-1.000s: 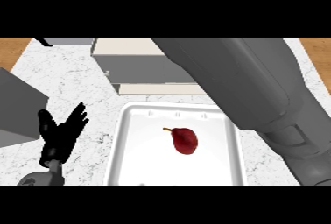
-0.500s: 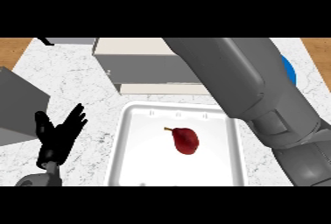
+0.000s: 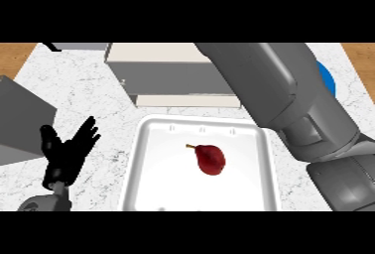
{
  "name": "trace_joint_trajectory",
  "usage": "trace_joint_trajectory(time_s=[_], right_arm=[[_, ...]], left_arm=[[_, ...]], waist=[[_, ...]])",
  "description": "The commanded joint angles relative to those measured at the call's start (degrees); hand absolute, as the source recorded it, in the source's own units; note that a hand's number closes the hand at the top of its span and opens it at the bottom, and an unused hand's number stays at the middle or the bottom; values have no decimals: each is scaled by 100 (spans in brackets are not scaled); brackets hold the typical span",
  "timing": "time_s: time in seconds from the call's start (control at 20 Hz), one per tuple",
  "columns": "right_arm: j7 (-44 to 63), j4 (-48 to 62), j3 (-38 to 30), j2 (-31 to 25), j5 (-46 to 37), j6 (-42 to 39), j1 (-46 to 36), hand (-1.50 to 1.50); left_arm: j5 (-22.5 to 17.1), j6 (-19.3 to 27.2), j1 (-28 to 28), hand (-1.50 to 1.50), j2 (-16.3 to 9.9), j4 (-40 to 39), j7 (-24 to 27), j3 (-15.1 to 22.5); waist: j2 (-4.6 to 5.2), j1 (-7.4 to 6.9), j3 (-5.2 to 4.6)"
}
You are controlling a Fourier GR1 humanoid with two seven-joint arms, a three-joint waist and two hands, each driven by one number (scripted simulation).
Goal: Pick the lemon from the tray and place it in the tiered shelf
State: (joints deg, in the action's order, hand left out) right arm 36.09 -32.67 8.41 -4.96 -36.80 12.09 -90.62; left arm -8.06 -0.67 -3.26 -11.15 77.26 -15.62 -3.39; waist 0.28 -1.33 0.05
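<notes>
We see a white tray point(image 3: 147, 149) on the marbled bench point(image 3: 88, 89), and in its middle lies a dark red fruit point(image 3: 211, 159) with a short stem — not yellow, though the task speaks of a lemon. It touches nothing but the tray floor. Beyond the tray stands the pale tiered shelf point(image 3: 168, 64), just past the tray's far rim. Our left hand point(image 3: 64, 158) rests at the lower left beside the tray, fingers straight and spread, grasping nothing. The grey right arm point(image 3: 293, 99) crosses the view's right side — its hand lies outside the view.
</notes>
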Motion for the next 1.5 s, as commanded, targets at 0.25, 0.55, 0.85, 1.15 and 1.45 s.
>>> trace_joint_trajectory(time_s=[0.25, 0.55, 0.85, 1.15, 1.45], right_arm=[[-139, 671, -151, 112, -218, -137, -426, 150], [100, 264, -905, -1, 182, 1086, -233, -150], [-348, -171, -1487, 147, 773, 1524, -48, -150], [-79, -731, -1842, 119, 976, 2213, 20, -150], [347, -820, -1756, -590, 429, 2640, 150, -150]], left_arm=[[2, -78, -227, 0, -28, -250, -187, -42], [2, 9, 16, 0, -20, 154, -286, -51], [25, -1, -168, 0, -19, -152, -108, -141], [-12, 6, -83, 0, 48, -130, -179, -146], [130, 167, 77, 0, 191, -166, -41, -93]], waist=[[26, -11, -15], [4, -24, -9], [11, 15, -8], [-39, 108, -6], [-60, 188, -8]])
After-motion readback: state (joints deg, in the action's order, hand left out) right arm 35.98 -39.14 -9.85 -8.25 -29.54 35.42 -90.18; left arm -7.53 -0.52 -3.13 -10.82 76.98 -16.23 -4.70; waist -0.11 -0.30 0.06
